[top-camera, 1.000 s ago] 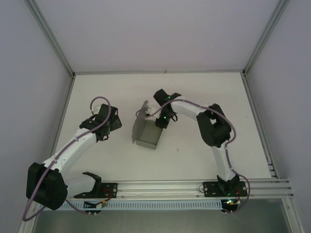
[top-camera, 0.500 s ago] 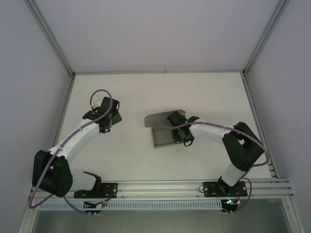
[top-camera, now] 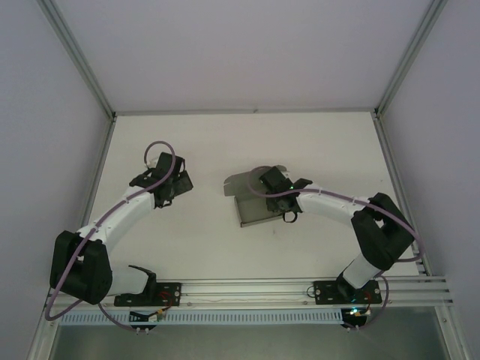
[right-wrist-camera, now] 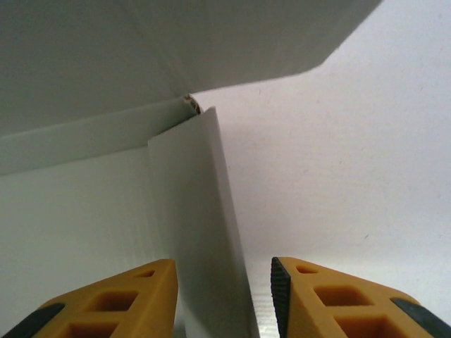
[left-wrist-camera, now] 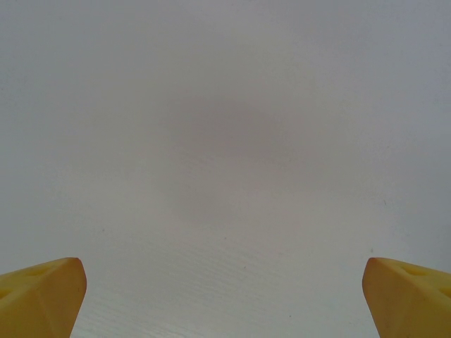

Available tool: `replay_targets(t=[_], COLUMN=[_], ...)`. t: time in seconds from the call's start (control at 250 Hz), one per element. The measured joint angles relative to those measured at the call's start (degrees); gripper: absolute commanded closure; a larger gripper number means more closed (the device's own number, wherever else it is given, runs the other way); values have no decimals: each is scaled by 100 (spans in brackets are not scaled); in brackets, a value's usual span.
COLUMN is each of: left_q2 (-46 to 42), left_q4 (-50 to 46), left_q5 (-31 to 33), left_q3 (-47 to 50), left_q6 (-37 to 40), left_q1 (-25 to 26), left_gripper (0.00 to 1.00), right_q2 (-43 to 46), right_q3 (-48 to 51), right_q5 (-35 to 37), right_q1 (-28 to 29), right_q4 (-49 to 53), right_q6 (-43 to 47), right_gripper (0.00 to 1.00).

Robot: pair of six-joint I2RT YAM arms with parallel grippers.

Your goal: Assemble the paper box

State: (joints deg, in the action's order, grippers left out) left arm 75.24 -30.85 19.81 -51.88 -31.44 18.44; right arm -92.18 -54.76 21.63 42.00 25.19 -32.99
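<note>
As seen from above, my left fingers (top-camera: 178, 184) hang spread over the tabletop (top-camera: 195, 247), well apart from the paper box (top-camera: 251, 202), which lies open beneath my right fingers (top-camera: 288, 214). Left wrist: tips wide apart, bare tabletop between them. Right wrist: my right fingers stand parted astride an upright wall of the box. The wall is close against one tip with a gap to the other, so not pinching.

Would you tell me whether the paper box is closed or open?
Open. The paper box shows its bare inside from above, its lid flap tilted back; a side wall stands upright in the right wrist view.
</note>
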Motion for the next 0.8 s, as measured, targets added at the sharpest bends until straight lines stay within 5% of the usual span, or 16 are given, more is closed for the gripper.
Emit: replay_targets(t=[0.327, 0.559, 0.798], left_q2=[-17, -85, -249], left_q4=[103, 101, 76], left_q5=[-92, -92, -68], left_q3=[7, 11, 107], left_q6=[85, 85, 90], left_q1=[0, 0, 0], left_gripper=[0, 0, 0], right_q2=[-817, -1008, -1875], right_q3=[-177, -339, -1368], right_q5=[160, 407, 1497], right_q1=[0, 4, 46], right_q4=[-315, -295, 815], right_q6=[470, 424, -485], right_gripper=[93, 100, 100])
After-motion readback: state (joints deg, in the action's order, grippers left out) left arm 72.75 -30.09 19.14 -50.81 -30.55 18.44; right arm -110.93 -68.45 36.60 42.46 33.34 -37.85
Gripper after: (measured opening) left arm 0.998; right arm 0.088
